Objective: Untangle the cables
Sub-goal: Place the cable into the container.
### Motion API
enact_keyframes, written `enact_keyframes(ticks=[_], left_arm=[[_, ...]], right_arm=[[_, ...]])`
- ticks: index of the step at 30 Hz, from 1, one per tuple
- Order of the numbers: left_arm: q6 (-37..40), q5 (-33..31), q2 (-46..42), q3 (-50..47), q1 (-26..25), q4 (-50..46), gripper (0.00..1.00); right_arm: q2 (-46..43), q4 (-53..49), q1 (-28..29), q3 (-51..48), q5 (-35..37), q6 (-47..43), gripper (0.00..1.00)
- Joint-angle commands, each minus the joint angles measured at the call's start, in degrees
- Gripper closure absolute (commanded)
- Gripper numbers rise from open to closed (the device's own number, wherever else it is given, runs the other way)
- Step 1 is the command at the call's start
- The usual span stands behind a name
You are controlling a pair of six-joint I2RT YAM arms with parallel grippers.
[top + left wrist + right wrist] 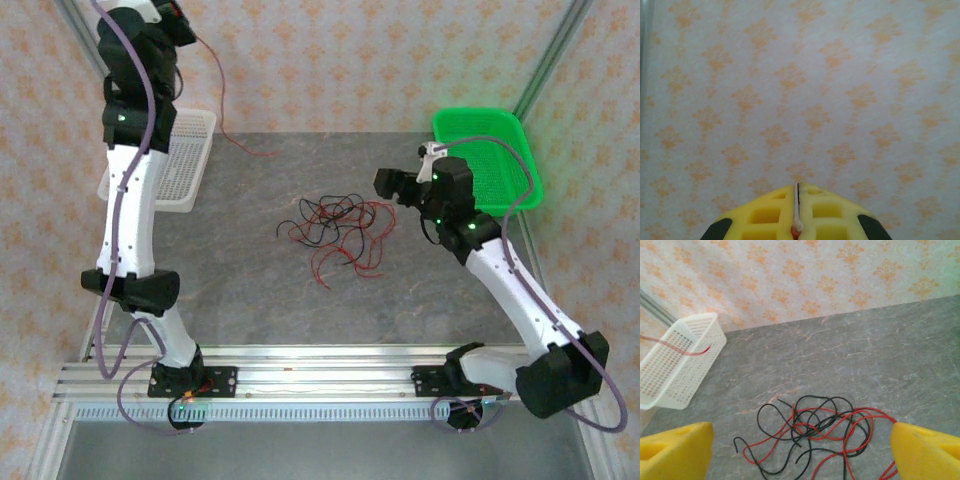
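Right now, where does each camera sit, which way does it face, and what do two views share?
Top external: above and behind, looking down on table, cables, left arm, right arm.
Left wrist: raised high, facing the patterned wall; shut left end effector pinches a red cable.
Right wrist: well above the table, facing the wall; open right end effector frames the cables.
Shared: top and right wrist show cables and white basket.
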Motion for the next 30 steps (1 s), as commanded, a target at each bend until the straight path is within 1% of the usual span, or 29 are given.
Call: enact_keyframes(ticks=[1,5,9,10,12,17,19,25,30], left_arm=[[-5.15,8.42,1.37,1.86,5.28,3.74,1.00],[-7.27,10.32,3.31,0.37,10.63,8.20,1.00],[-9.00,9.84,5.47,0.13,14.49,10.53,1.00],[-8.87,8.92,7.30,-0.10,15.22,10.97,1.00],[-8.29,7.00,8.04,-1.56,16.15,11.90,1.00],[-6.63,1.08,6.87,-10.03,18.03,17.68,1.00],[-5.48,-2.24,6.57,-13.30,18.64,20.01,1.00],[-2.12,-9.78,6.22,-19.72,19.31,24.14,1.00],[-1.51,-12.68,6.21,-26.18,19.32,25.26,1.00]], right_arm=[[-3.01,-1.77,0.47,-2.06,-1.80,-1.02,0.10],[-4.32,-1.88,0.73,-3.80,-3.14,-0.18,0.11],[-4.27,-2.22,0.97,-5.18,-3.78,0.33,0.11],[-4.07,-2.29,1.06,-5.52,-3.87,0.54,0.11],[-3.64,-2.45,1.14,-6.15,-4.10,0.62,0.11],[-2.02,-2.91,1.15,-7.73,-4.13,0.72,0.12],[-1.31,-3.03,1.18,-8.46,-4.32,0.96,0.12],[-0.76,-2.97,1.37,-10.85,-4.20,1.92,0.13],[-0.89,-3.20,1.49,-12.01,-4.18,2.72,0.14]])
